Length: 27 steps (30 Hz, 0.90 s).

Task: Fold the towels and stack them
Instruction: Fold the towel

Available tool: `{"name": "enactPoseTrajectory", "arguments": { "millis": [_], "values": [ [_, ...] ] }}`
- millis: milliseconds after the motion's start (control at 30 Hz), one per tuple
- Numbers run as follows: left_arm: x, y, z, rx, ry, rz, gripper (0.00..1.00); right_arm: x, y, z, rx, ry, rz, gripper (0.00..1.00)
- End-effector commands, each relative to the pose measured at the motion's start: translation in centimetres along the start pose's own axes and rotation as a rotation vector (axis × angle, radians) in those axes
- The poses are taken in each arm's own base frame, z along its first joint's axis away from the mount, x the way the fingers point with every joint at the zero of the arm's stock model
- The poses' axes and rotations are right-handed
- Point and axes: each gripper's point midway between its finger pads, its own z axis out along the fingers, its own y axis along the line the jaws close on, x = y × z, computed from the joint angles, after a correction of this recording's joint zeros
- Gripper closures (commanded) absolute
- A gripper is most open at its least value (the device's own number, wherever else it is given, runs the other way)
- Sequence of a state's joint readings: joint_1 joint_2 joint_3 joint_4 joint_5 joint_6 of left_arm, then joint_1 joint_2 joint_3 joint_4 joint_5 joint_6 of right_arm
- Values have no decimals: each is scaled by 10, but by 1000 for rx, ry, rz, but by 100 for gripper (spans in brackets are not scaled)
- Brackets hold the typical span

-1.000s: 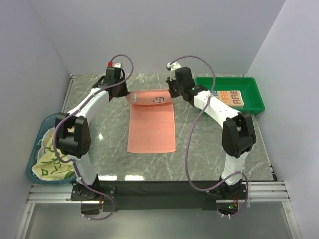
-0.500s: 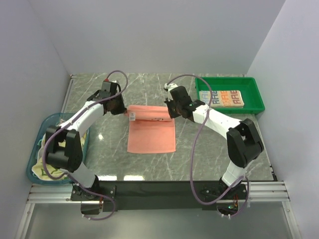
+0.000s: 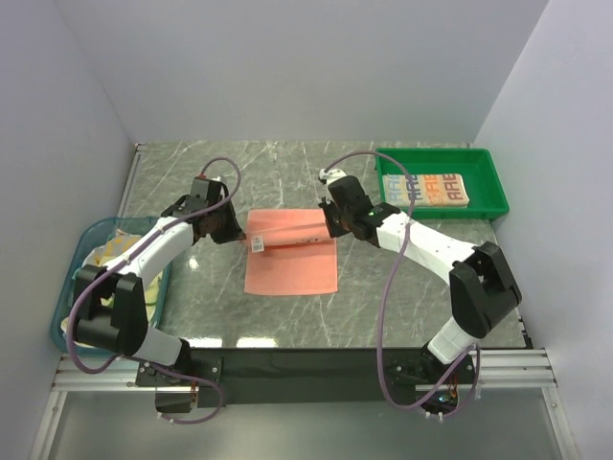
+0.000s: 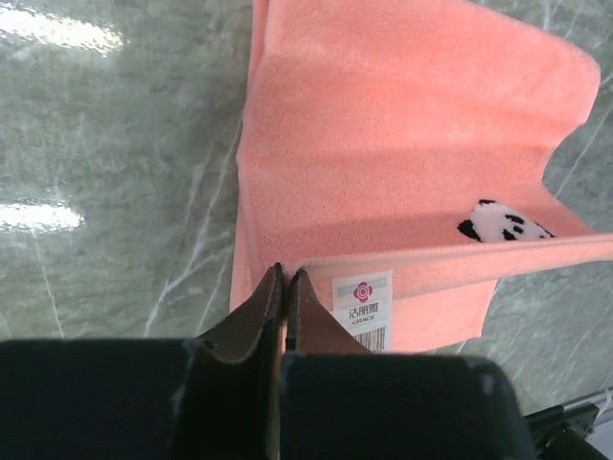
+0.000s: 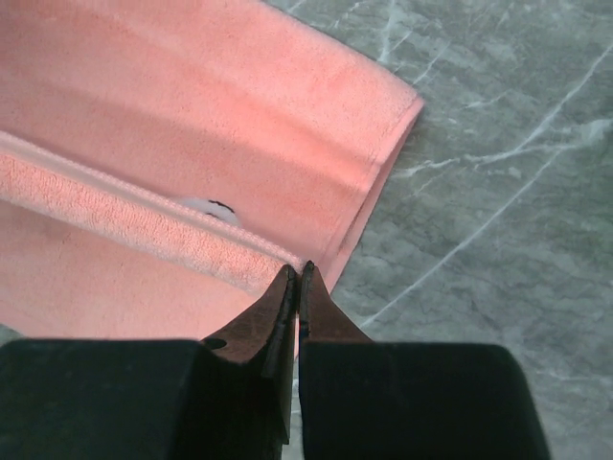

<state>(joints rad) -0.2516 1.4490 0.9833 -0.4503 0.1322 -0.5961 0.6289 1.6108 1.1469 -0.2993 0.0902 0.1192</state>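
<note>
Pink towel (image 3: 292,270) edge clamped tight by left end effector (image 3: 241,238), right end effector (image 3: 330,233).

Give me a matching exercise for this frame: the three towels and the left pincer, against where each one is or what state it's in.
1. pink towel
2. lettered towel
3. pale yellow towel
4. left pincer

A. in the blue basket
B. shut on a towel corner beside the label
C. folded, in the green tray
D. on the table, one edge lifted

Pairs: 1-D, 2-C, 3-A, 4-B.
</note>
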Motion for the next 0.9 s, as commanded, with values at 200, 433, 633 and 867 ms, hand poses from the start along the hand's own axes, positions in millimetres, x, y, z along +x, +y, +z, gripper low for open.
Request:
{"name": "enactPoseTrajectory", "arguments": {
  "millis": [200, 433, 633, 867],
  "values": [
    [13, 8, -10, -36, -36, 5, 99, 6, -20, -31, 102, -28, 19, 100],
    [29, 16, -10, -62, -25, 8, 99, 42, -8, -34, 87, 34, 43, 100],
    [59, 30, -2, -86, 20, -19, 99, 79, -2, -25, 72, 97, 96, 100],
    [97, 42, 19, -134, 96, -53, 99, 113, 7, -3, 47, 200, 136, 100]
  ]
}}
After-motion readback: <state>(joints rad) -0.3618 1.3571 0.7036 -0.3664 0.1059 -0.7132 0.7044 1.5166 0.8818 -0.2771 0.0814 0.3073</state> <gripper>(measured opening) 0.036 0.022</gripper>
